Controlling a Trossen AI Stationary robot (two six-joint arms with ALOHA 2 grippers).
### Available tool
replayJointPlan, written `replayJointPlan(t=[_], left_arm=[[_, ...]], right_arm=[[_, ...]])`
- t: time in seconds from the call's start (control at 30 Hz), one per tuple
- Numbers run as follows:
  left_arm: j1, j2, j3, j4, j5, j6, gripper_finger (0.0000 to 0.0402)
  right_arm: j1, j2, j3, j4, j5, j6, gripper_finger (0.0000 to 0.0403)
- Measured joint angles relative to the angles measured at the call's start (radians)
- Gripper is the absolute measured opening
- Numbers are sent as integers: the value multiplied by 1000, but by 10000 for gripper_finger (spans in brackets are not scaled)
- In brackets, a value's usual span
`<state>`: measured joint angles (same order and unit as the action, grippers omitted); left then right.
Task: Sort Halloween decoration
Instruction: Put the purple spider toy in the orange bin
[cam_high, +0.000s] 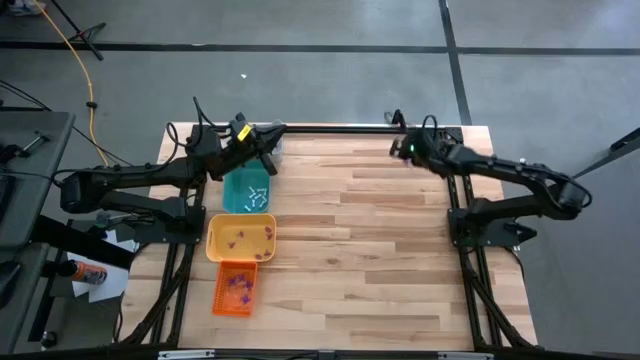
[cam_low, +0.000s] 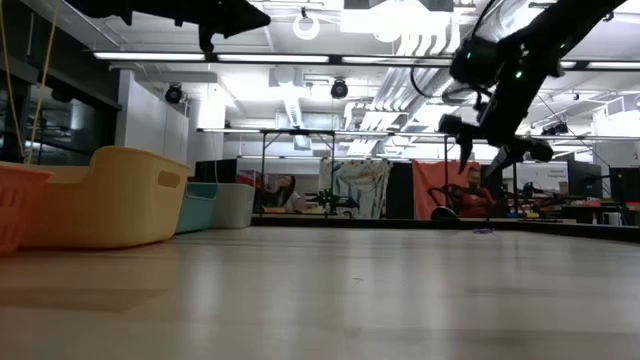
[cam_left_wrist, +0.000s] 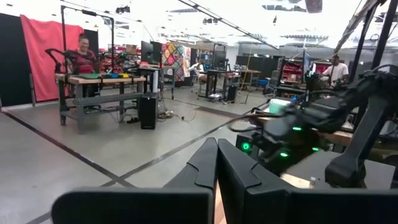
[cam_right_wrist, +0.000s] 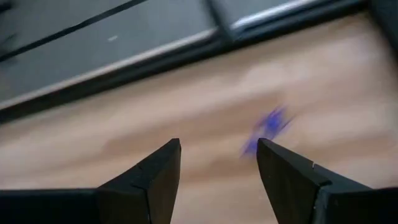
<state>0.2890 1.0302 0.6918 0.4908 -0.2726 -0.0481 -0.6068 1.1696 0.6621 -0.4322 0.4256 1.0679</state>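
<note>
On the wooden table (cam_high: 380, 250), a teal tray (cam_high: 246, 190), yellow tray (cam_high: 241, 238) and orange tray (cam_high: 234, 289) line the left side, holding tiny trinkets. Above the teal tray, the left end effector (cam_high: 268, 150) is pressed together. Near the far edge, the right end effector (cam_right_wrist: 217, 163) hangs spread above one purple trinket (cam_right_wrist: 266, 129).
</note>
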Motion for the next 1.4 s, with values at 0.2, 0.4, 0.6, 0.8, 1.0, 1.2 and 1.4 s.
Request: replayJointPlan(t=[0.2,0.4,0.6,0.8,1.0,1.2,1.4], left_arm=[[1,0,0,0,0,-3,0],[1,0,0,-1,0,-2,0],[0,0,0,-1,41,-2,0],[0,0,0,-1,87,-3,0],[0,0,0,-1,88,-28,0],[0,0,0,-1,155,-28,0],[1,0,0,-1,188,-28,0]], right_arm=[[-192,94,17,11,-30,71,204],[-251,166,17,16,-64,133,204],[-259,201,17,7,-70,136,204],[-263,201,17,18,-87,118,204],[-282,201,17,37,-104,124,204],[-350,230,18,43,-273,160,204],[-391,312,18,78,-339,131,204]])
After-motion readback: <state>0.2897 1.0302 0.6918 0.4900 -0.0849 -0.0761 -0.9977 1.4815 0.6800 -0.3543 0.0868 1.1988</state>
